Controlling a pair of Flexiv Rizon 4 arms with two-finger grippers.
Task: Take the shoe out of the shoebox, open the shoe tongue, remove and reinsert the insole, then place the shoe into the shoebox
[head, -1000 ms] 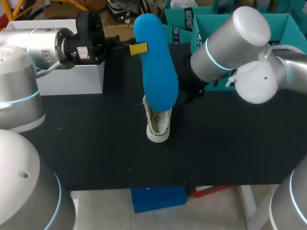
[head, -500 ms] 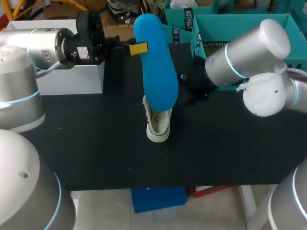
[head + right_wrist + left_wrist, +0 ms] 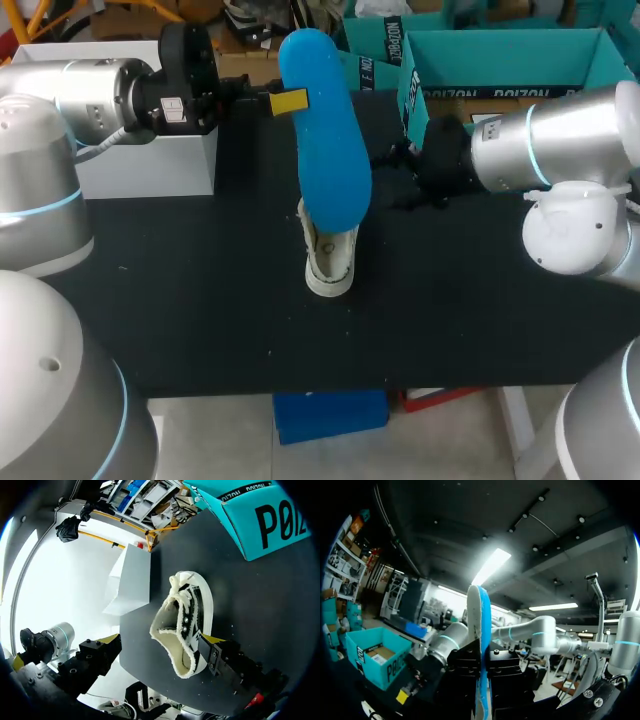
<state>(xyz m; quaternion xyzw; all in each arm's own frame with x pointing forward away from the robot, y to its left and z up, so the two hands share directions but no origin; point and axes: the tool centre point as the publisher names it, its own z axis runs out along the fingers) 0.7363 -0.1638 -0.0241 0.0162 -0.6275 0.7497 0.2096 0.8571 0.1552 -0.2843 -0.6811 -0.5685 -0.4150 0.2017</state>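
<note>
Left gripper (image 3: pixel 288 101) is clamped shut on the blue insole (image 3: pixel 325 150), pinching one end and holding it high over mid-bench, so the long end hangs free. The shoe (image 3: pixel 330 262) sits on the bench (image 3: pixel 200 300) right under it, loose. Right gripper (image 3: pixel 160 640) is wide open just right of the shoe with nothing in it. One finger looks close to the sole edge and the other is well clear. The main risk I see is feeding the insole in with the shoe unheld: the free end catches the collar or tongue and shoves or tips the shoe. The insole could also fold instead of seating. If the right gripper closes off-centre it may knock the shoe sideways. The shoebox (image 3: pixel 480 40) is at the far right and plays no part yet.
</note>
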